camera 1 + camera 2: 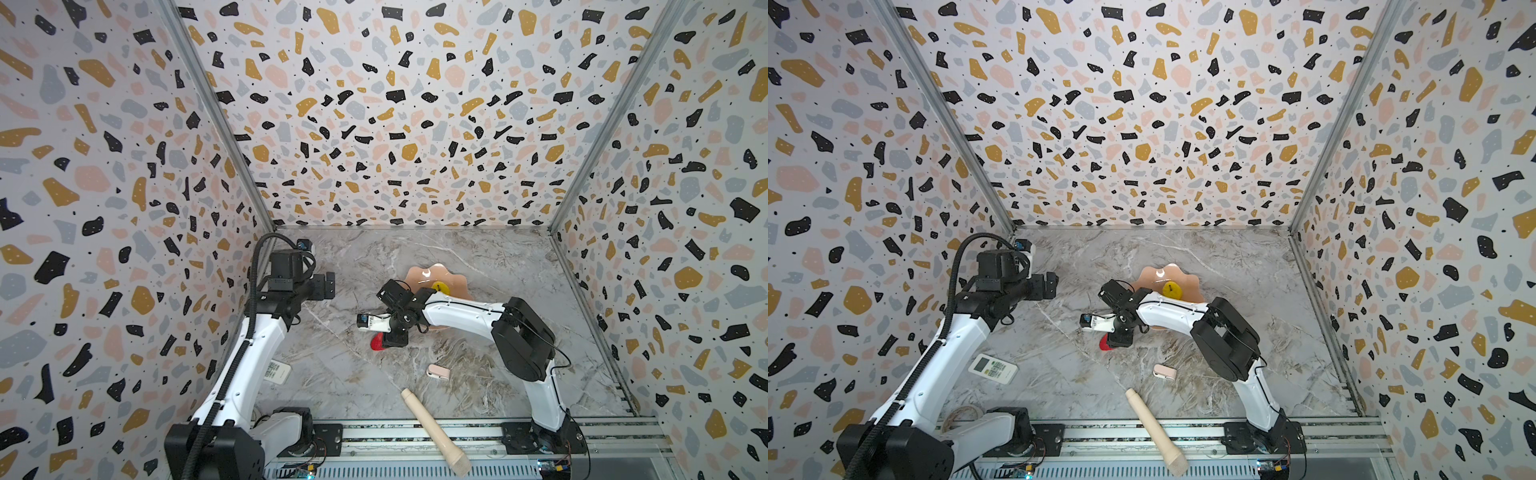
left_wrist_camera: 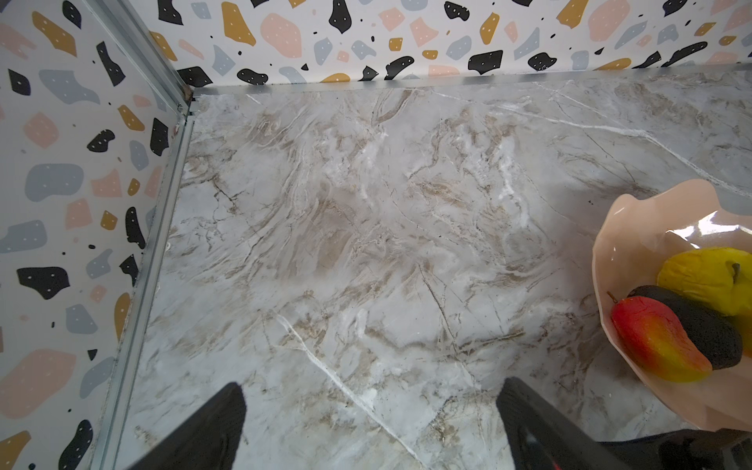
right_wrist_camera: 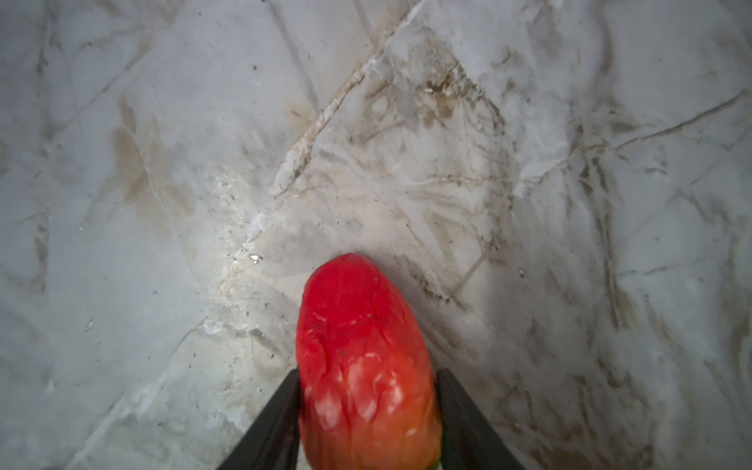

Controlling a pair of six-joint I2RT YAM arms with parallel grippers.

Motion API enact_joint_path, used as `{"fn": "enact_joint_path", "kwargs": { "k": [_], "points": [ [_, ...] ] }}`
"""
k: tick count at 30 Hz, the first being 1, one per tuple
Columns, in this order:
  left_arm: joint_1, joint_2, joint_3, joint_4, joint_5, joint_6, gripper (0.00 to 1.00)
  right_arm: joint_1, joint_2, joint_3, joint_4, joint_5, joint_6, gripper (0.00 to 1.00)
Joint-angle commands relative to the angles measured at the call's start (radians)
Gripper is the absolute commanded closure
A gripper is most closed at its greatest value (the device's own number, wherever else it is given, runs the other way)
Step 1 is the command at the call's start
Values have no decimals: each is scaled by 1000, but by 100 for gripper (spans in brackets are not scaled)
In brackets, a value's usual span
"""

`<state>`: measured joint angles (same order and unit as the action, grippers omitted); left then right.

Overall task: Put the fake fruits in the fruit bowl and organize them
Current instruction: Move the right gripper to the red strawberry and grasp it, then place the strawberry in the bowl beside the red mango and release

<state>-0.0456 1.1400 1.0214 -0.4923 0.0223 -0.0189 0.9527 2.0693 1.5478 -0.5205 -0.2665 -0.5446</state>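
Right gripper (image 3: 368, 374) pinching the strawberry (image 3: 362, 346) by its flanks on the tabletop (image 3: 162, 203) near the fruit bowl (image 1: 415, 272), left gripper (image 2: 372, 384) spread, idle: lift straight, clear the wavy rim, lower gently.

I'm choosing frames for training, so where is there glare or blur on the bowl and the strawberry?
In both top views, a small white glare spot on the bowl. Left wrist view: a wider sheen on its inner wall, fruit inside sharp. Right wrist view: the strawberry blurs close to the lens, with whitish highlights; the table is sharper.
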Motion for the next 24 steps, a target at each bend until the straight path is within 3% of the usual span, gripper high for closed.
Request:
{"fn": "enact_joint_path", "kwargs": {
  "k": [1,9,16,24],
  "points": [
    [7,-13,-9,29,4,4,0,-26,-57,40,-52,-9,11,53],
    [7,-11,-8,28,3,4,0,-118,-175,36,-62,23,18,60],
    [7,-8,-6,27,4,4,0,-278,-282,-18,1,-8,47,62],
    [7,-2,-1,26,4,4,1,-374,-291,-38,26,16,58,63]
  ]
}}
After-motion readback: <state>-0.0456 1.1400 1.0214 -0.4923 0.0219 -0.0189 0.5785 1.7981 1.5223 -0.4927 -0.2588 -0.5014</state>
